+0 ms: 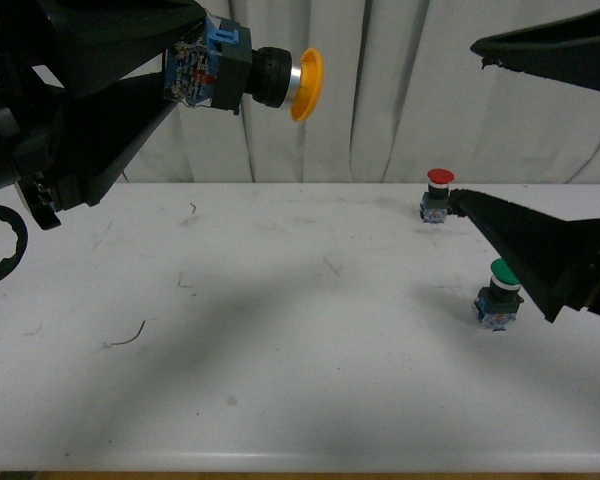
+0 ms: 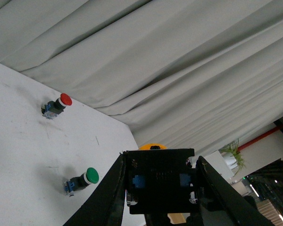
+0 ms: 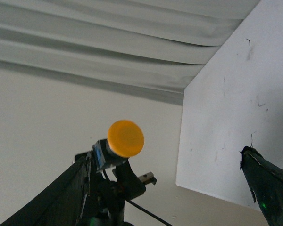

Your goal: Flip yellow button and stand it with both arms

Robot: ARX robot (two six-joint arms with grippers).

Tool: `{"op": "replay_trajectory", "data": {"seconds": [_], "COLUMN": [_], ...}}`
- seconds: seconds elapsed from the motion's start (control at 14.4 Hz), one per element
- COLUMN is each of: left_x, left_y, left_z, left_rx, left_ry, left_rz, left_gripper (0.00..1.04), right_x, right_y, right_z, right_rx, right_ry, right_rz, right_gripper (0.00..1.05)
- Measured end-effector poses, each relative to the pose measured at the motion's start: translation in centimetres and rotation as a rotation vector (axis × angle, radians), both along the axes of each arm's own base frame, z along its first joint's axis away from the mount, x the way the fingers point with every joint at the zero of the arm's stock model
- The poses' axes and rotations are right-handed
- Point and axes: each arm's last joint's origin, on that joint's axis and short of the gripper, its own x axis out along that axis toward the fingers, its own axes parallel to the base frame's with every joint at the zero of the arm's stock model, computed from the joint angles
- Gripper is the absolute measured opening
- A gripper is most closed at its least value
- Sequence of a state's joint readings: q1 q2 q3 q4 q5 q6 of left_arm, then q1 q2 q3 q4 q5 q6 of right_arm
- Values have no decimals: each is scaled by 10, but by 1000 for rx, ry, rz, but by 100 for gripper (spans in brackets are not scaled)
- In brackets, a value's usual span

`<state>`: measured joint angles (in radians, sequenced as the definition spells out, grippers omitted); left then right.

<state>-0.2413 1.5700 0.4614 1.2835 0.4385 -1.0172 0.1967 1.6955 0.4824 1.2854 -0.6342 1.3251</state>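
Note:
My left gripper (image 1: 195,75) is shut on the yellow button (image 1: 270,78) and holds it high above the table (image 1: 280,340). The button lies sideways, and its yellow cap points right toward my right arm. In the left wrist view the button's block base (image 2: 160,181) sits clamped between the two black fingers (image 2: 108,197), with the cap's edge peeking over it. My right gripper (image 1: 467,120) hangs open at the right, apart from the button. In the right wrist view the yellow button (image 3: 126,138) faces the camera between the wide-spread jaws of the right gripper (image 3: 165,155).
A red-capped button (image 1: 438,193) stands at the table's far right. A green-capped button (image 1: 500,293) stands nearer, just left of my right gripper's lower finger. Both also show in the left wrist view: the red-capped button (image 2: 56,106) and the green-capped button (image 2: 82,180). A grey curtain (image 1: 380,100) hangs behind.

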Motion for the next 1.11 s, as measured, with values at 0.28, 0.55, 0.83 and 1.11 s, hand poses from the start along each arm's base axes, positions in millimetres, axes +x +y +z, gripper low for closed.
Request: {"op": "replay_trajectory", "data": {"seconds": [0.28, 0.55, 0.83, 1.11], "left_x": [1, 2, 3, 4], "left_y": [1, 3, 6, 8], "left_z": [-3, -4, -5, -5], "left_rx": [1, 1, 2, 4], "left_ry": [15, 19, 23, 24], "left_rz": [1, 5, 5, 2], "left_gripper": [36, 36, 36, 36], "right_x": [22, 33, 34, 39], "right_y": [16, 41, 71, 91], "right_z": [4, 10, 5, 15], "right_rx": [136, 161, 154, 159], "right_ry": [111, 94, 100, 41], "right_rz": [20, 52, 98, 121], "right_gripper": [98, 98, 98, 98]}}
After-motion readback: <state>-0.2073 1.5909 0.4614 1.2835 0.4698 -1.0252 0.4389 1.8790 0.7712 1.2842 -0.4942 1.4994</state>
